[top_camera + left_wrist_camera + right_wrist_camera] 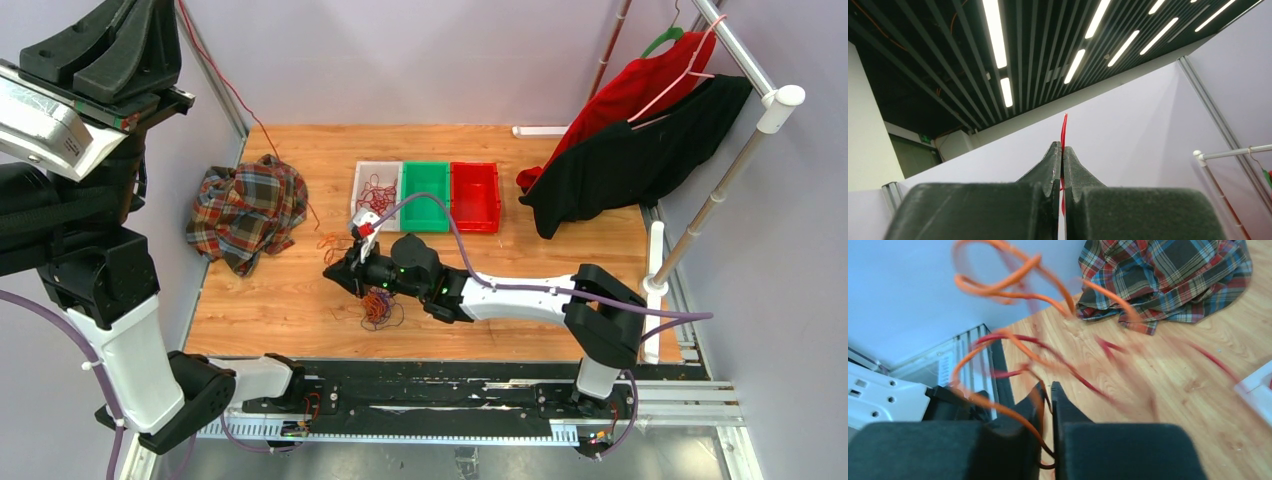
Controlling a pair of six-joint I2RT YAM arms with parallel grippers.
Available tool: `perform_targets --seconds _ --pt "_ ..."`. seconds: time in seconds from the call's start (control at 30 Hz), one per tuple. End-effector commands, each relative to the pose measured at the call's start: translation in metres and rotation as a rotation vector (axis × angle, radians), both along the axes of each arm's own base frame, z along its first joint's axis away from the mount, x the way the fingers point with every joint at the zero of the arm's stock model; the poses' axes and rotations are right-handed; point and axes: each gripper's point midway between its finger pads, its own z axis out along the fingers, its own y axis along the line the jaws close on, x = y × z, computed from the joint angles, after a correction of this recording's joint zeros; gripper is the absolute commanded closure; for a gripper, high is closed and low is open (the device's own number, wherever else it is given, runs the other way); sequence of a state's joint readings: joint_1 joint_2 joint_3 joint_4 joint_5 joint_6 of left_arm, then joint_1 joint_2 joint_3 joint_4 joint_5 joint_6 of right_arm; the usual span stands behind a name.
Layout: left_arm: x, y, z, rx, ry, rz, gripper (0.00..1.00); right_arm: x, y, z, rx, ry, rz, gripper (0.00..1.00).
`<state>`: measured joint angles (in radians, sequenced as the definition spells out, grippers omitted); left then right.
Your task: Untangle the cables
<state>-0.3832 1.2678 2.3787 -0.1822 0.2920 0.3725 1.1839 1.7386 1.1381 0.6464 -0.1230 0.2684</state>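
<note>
A knot of orange, red and dark cables (pixel 377 305) lies on the wooden table near its front edge. My right gripper (pixel 342 276) reaches left just above the knot. In the right wrist view it (pixel 1047 388) is shut on an orange cable (pixel 998 407) and a dark one, while other loops (pixel 998 287) hang blurred in front. One long red cable (pixel 225 85) climbs from the table to my raised left arm at the top left. My left gripper (pixel 1063 146) is shut on that red cable (pixel 1064 127), which sticks out above the tips.
A plaid shirt (pixel 248 212) lies bunched at the left. At the back stand a white bin (pixel 362 180) holding red cables, a green bin (pixel 425 195) and a red bin (pixel 475 195). Red and black clothes (pixel 630 130) hang from a rack at the right.
</note>
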Motion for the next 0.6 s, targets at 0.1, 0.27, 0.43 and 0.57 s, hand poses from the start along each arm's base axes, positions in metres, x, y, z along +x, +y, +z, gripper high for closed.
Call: perform_targets --seconds 0.1,0.27,0.43,0.57 --pt "-0.007 0.008 0.010 -0.009 -0.058 0.053 1.00 0.005 -0.019 -0.015 -0.007 0.049 -0.053 0.99" --pt "-0.007 0.032 0.027 -0.090 -0.131 0.184 1.00 0.007 -0.069 -0.044 -0.118 0.042 -0.124 1.00" --pt "-0.013 0.056 0.049 -0.183 -0.221 0.302 1.00 0.018 -0.134 -0.083 -0.304 -0.001 -0.243 0.99" --pt "-0.019 0.066 0.060 -0.240 -0.286 0.339 0.99 0.028 -0.178 -0.124 -0.405 0.059 -0.330 0.99"
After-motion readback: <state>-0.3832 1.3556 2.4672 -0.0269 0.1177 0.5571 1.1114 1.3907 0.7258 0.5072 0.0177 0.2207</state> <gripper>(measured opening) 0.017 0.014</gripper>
